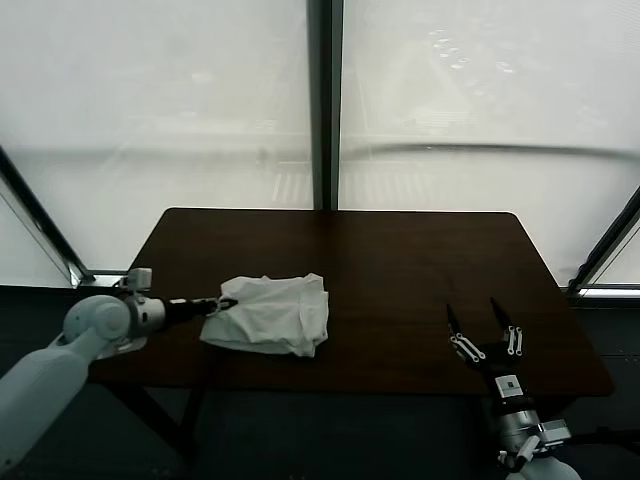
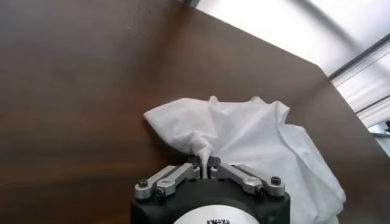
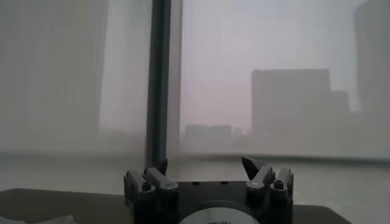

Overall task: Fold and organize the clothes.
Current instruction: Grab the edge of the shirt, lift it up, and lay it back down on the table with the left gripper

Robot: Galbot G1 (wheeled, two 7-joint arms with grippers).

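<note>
T-shirt (image 1: 270, 314) lies bunched at lower left of centre on the table (image 1: 400, 270); my left gripper (image 1: 226, 303) pinches its left edge, my right gripper (image 1: 482, 328) waits splayed at lower right.

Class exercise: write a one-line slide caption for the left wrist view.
Left gripper, jaws shut, pinching an edge of the crumpled white T-shirt on the dark brown table.

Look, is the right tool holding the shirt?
No, the right tool is open over bare table, far from the shirt, which the left tool pinches.
</note>
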